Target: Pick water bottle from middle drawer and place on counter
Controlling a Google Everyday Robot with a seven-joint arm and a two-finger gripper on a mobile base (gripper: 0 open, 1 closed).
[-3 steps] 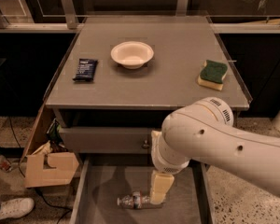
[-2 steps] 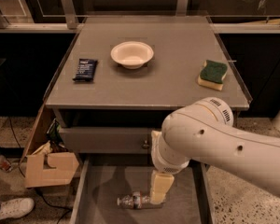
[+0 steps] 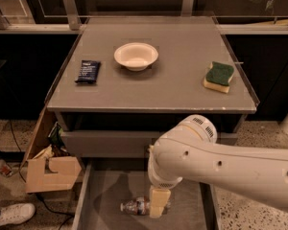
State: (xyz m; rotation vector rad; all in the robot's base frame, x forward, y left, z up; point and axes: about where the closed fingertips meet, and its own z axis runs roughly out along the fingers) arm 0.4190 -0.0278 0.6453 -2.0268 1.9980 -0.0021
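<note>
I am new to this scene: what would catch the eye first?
The big white arm fills the lower right, its gripper down at the water bottle lying in the open middle drawer. On the counter above: a white bowl, a dark packet, a green sponge.

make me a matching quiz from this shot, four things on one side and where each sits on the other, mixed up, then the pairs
Things
1. bowl
2. sponge
3. dark packet
4. water bottle

Places
A. on the floor of the open drawer, right at the gripper
B. right side of the counter
C. middle of the counter, toward the back
D. left side of the counter

Pairs: 1-C, 2-B, 3-D, 4-A

The gripper is down inside the drawer at the bottle's right end.
</note>
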